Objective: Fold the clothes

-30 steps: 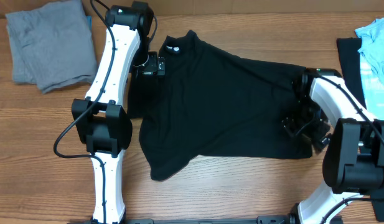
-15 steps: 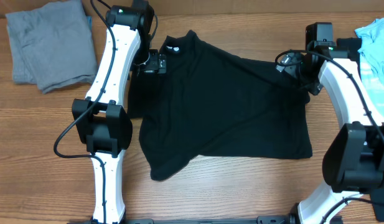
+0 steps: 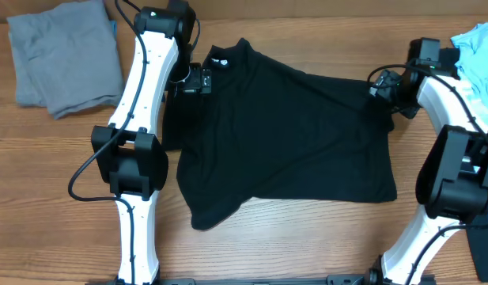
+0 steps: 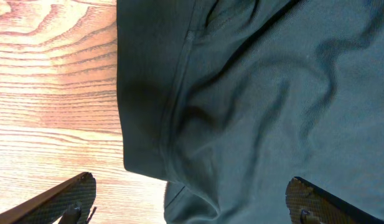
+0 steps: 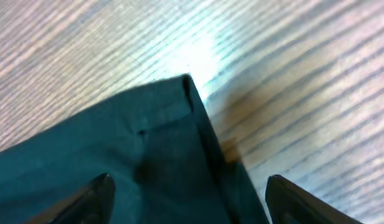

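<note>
The black T-shirt (image 3: pixel 291 142) lies spread on the wooden table, its neck with a small white logo (image 3: pixel 221 60) at the back left. My left gripper (image 3: pixel 198 81) is open over the shirt's left shoulder by the neck; the left wrist view shows dark fabric and a seam (image 4: pixel 254 106) between its wide fingers (image 4: pixel 190 200). My right gripper (image 3: pixel 383 84) is open above the shirt's far right corner. The right wrist view shows that hemmed corner (image 5: pixel 160 143) between its fingers (image 5: pixel 188 202).
A folded grey garment (image 3: pixel 66 55) lies at the back left of the table (image 3: pixel 307 237). A light blue garment (image 3: pixel 477 59) on dark cloth sits at the right edge.
My right arm has swung from the shirt's near right side up to its far right corner, then a little further right. The left arm and the shirt have stayed put.
</note>
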Controlling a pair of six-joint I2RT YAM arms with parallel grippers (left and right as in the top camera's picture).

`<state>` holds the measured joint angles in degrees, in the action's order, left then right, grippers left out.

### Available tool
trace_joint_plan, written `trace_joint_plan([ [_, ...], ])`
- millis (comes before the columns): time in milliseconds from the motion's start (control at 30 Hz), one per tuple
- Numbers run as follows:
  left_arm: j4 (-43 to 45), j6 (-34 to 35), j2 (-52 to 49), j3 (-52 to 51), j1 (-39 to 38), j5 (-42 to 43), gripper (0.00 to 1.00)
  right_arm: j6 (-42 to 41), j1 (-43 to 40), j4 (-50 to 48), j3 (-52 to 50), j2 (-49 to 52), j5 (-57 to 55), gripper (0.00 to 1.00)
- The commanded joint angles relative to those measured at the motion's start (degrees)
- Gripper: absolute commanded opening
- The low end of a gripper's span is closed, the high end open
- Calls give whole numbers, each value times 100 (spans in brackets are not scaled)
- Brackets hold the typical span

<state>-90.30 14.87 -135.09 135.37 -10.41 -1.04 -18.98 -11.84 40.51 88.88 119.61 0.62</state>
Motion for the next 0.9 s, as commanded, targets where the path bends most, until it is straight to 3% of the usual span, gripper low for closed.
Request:
trace_joint_plan([
  [0, 48, 37, 133, -35, -11, 68, 100, 341, 35, -140, 87, 22, 249, 82],
  [267, 55, 37, 133, -35, -11, 66, 100, 404, 57, -140, 85, 297, 254, 82],
  [433, 55, 35, 133, -35, -11, 66, 100, 426, 57, -170, 85, 391, 249, 76],
  [600, 63, 37, 133, -35, -11, 66, 100, 431, 57, -219, 87, 391, 245, 54],
  [700, 68, 37, 136, -35, -11, 63, 100, 428, 57, -251, 87, 391, 142, 49],
  [800, 81, 35, 133, -35, -11, 63, 100, 433, 57, -236, 87, 391, -74, 34],
  [867, 85, 35, 133, -35, -11, 63, 100, 448, 57, -219, 87, 391, -101, 30],
])
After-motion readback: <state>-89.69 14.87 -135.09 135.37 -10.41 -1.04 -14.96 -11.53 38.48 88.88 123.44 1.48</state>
